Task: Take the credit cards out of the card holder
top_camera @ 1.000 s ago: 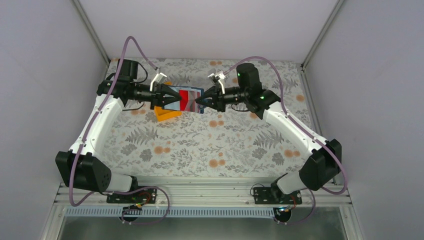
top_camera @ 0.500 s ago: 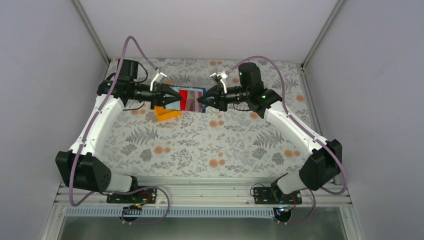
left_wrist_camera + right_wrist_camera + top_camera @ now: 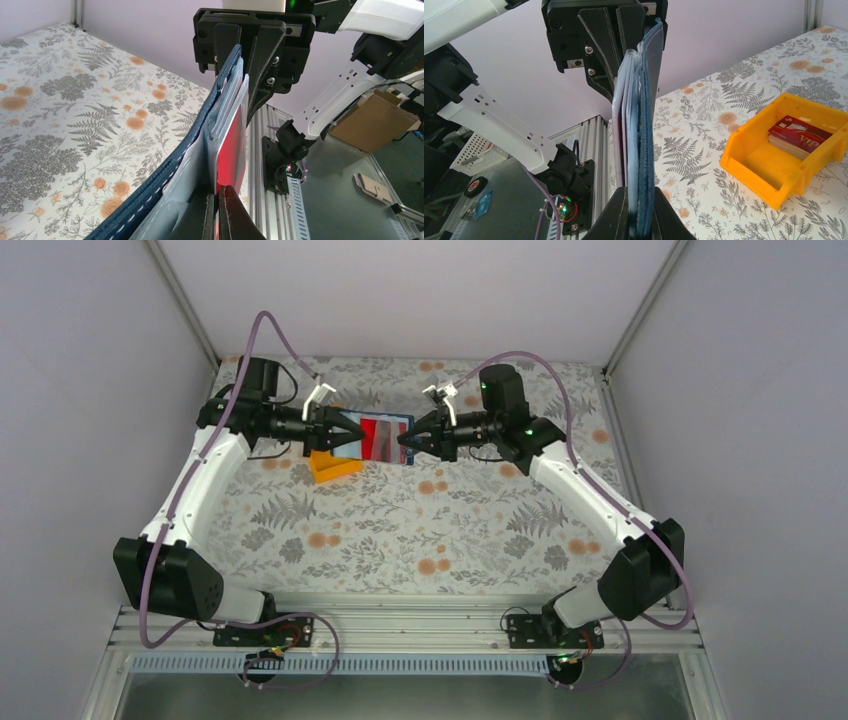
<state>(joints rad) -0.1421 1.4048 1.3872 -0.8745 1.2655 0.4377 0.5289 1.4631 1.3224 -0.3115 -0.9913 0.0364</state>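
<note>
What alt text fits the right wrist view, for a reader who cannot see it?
The blue card holder stands on edge in mid-air, its near end pinched in the right gripper and its far end in the left gripper. To the right, on the floral table, an orange tray holds red credit cards.

Wallet (image 3: 167, 167) — blue, pale stitching along its edge, light grey-blue pockets inside. Card (image 3: 233, 150) in it: red. Tray (image 3: 769, 186) orange-yellow; stacked cards (image 3: 798, 135) in it dark red, light lettering. Table (image 3: 400, 532) — white cover, grey ferns, orange blossoms.
</note>
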